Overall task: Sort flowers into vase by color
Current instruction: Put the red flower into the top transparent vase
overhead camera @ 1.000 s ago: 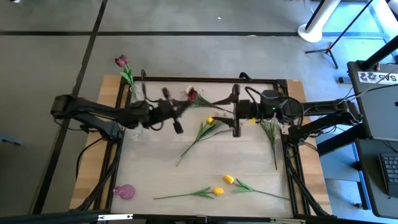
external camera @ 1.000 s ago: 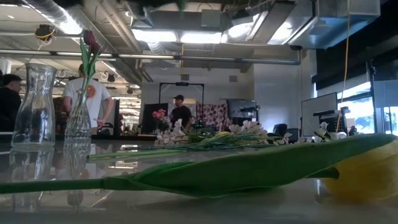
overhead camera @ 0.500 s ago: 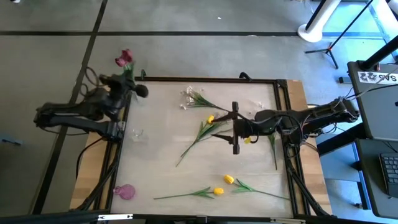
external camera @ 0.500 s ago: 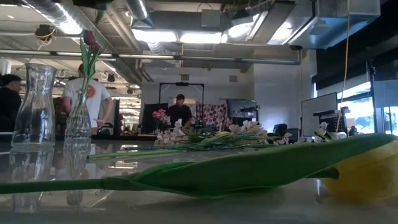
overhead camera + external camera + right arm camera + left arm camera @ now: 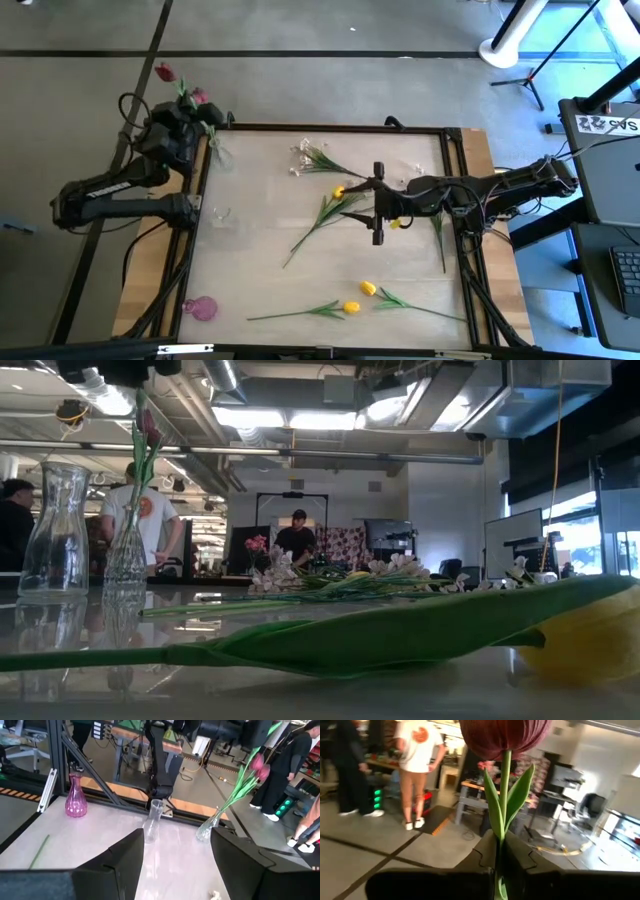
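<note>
My left gripper [image 5: 190, 108] is up at the table's far left corner, shut on a dark red tulip [image 5: 505, 735] whose head [image 5: 163, 72] reaches out past the table edge. A second red tulip [image 5: 200, 96] stands with its stem in a narrow glass vase [image 5: 207, 827]. My right gripper [image 5: 378, 205] hangs open over the table's middle, above a yellow tulip [image 5: 338, 192]. Two more yellow tulips [image 5: 368, 288] [image 5: 350, 307] lie near the front edge. White blossom sprays [image 5: 305, 155] lie on the far side. My left gripper pinches the tulip's green stem [image 5: 501, 827] between its two fingers [image 5: 485, 852], just below the leaves. The fingers point level and lie across the stem. The flower is lifted clear of the table, with its head and leaves beyond the fingers.
A clear carafe [image 5: 152, 820] stands at the left edge and a pink vase [image 5: 200, 308] at the near left corner. Green stems [image 5: 320, 215] lie across the middle and by the right edge [image 5: 438, 225]. People stand in the room beyond the table.
My left gripper has swung from the table's middle up and toward the far left corner, turning as it went. It carried the dark red tulip off the table to beside the narrow vase. My right gripper has shifted slightly toward the near edge.
</note>
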Robot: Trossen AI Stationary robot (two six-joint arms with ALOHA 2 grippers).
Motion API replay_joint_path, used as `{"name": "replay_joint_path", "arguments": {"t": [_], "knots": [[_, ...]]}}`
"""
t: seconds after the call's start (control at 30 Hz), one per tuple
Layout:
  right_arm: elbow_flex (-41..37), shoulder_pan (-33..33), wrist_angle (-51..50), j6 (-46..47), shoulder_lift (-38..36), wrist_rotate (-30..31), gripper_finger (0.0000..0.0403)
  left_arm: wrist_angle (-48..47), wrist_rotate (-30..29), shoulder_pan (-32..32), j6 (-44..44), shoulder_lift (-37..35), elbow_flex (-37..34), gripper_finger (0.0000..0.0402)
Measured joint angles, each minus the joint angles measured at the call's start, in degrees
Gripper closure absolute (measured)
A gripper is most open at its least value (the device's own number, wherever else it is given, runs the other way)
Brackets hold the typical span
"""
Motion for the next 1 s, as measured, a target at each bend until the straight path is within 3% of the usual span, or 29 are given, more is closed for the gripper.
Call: {"name": "replay_joint_path", "arguments": {"t": [0.53,0.77,1.0], "knots": [[0.0,0.0,-0.5,1.4,0.0,0.8,0.0175,-1.8,-5.2,1.4,-9.2,0.0,0.0,0.0394],[0.0,0.0,-0.5,1.5,0.0,0.9,0.0175,-1.0,-12.2,-2.1,-2.8,0.0,1.7,0.0395],[0.0,0.0,-0.5,1.8,0.0,0.9,0.0175,-0.6,-12.8,-7.3,-3.2,-0.4,2.3,0.0395]]}}
